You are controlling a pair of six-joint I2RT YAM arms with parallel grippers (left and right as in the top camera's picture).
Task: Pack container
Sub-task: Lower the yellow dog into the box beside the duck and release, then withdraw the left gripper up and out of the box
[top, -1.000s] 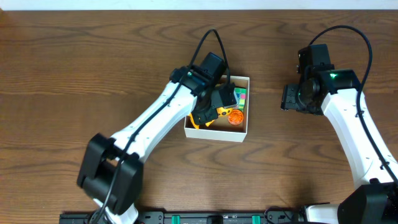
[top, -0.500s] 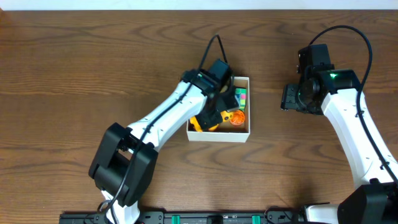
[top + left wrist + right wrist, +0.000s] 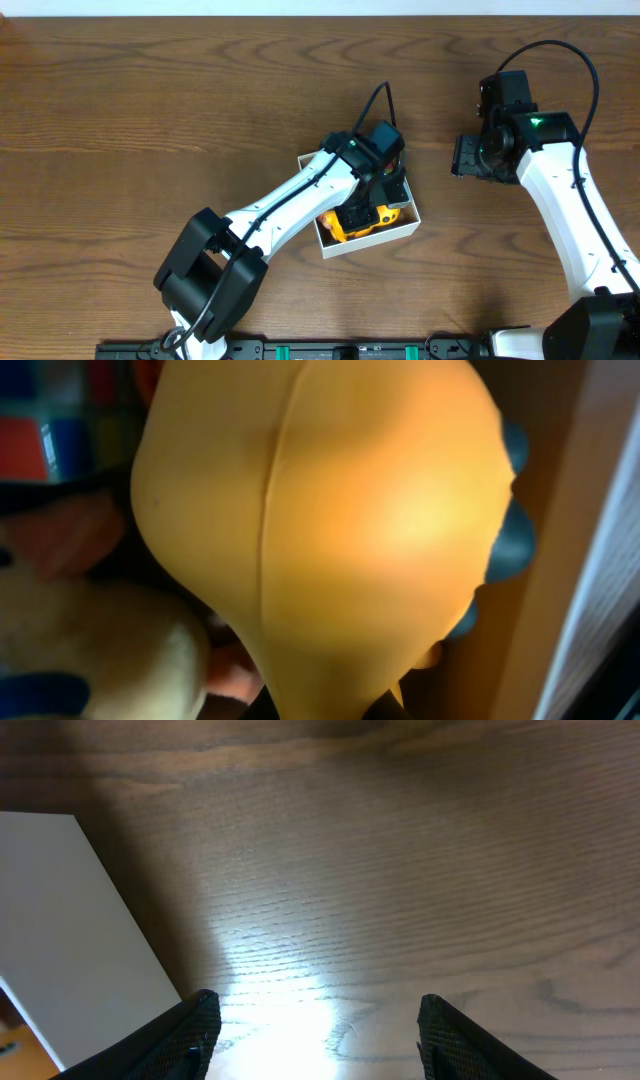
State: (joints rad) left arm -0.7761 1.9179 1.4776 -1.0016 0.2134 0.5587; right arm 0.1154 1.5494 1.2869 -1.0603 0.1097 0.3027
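Note:
The container (image 3: 375, 240), a white-walled box with a tan inside, sits turned at an angle mid-table. It holds a yellow toy (image 3: 362, 220) and other toys hidden under my left arm. My left gripper (image 3: 386, 188) is down inside the box. In the left wrist view the yellow toy (image 3: 330, 510) fills the frame right at the jaws, with the tan wall (image 3: 560, 560) beside it; the fingers are hidden. My right gripper (image 3: 466, 156) hovers open and empty to the right of the box; its view (image 3: 320, 1020) shows bare wood and the box's white wall (image 3: 60, 920).
The dark wood table (image 3: 120, 120) stretches all round the box. The right arm's body (image 3: 560, 190) runs down the right side. The left arm (image 3: 280, 210) crosses diagonally from the front left to the box.
My left gripper has moved right and toward the front inside the box. The box has slid right with it and rotated. The right arm has not moved.

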